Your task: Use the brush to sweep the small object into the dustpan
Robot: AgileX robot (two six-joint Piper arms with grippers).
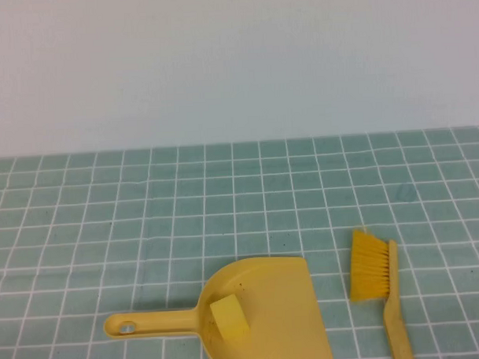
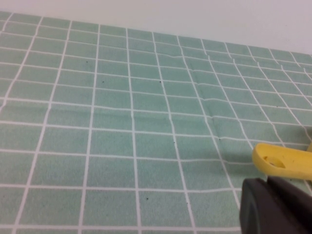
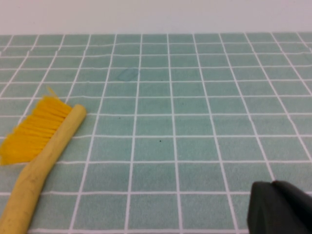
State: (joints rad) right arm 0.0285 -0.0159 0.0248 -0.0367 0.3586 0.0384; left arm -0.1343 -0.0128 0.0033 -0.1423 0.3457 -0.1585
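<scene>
The small object [image 1: 229, 318] already sits inside the dustpan [image 1: 267, 304]; the brush [image 1: 379, 289] lies free on the tiled tabletop [image 1: 146, 214] beside it. Left end effector [image 2: 275, 207] and right end effector [image 3: 280, 209] hover nearby, spread undeterminable. Bumping the dustpan could spill the cube.

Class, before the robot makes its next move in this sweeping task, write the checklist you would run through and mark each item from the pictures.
1. Small cube inside the dustpan: ok, it sits near the rounded back.
2. Brush released: ok, it lies flat on the tiled table right of the dustpan, nothing holding it.
3. Dustpan handle free: ok, no tool grips it.
4. Left tool clear of the handle: cannot tell; only its dark edge shows beside it.
5. Right tool clear of the brush: ok, well apart.
6. Both arms withdrawn: ok, neither appears in the high view.
</scene>
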